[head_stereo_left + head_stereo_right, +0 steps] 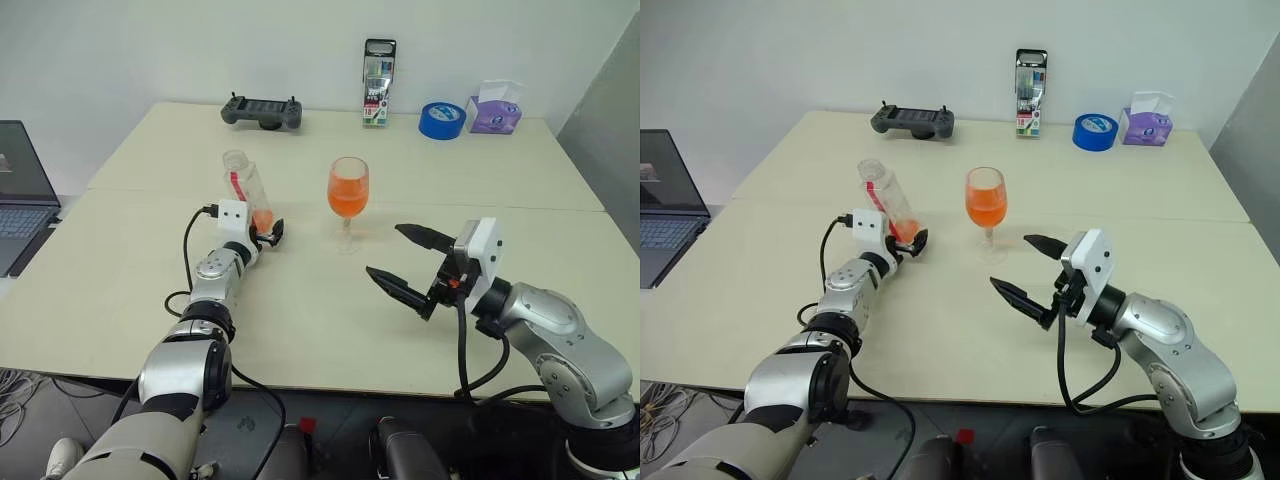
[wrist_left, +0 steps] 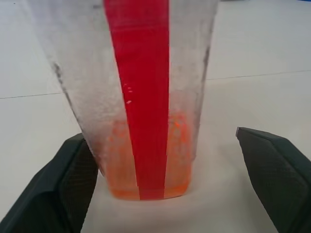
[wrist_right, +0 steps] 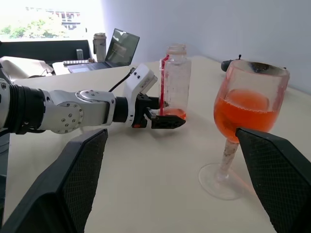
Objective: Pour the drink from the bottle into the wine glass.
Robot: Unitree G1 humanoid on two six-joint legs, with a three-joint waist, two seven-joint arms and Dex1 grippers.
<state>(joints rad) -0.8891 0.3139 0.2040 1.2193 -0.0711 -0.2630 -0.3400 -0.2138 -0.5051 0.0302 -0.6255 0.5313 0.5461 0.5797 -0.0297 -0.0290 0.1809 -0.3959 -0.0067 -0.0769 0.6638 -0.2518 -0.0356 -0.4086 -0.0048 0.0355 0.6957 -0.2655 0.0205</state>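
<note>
From the head: bottle upright on table, between wide-apart left gripper fingers; wine glass beside. Left wrist: one finger touching, other apart. Right wrist: right gripper wide, empty, near glass.

Two head cameras, set side by side, look forward and down over a pale tabletop from the robot's near edge, taking in both arms and a white wall behind. They share almost the whole scene, slightly offset.

The left wrist camera sits very close to the bottle, looking level along its pincer at the bottle's lower half.

The right wrist camera looks level across the tabletop, past its own pincer, at the wine glass close by and the bottle farther off, which the head cameras also show.
</note>
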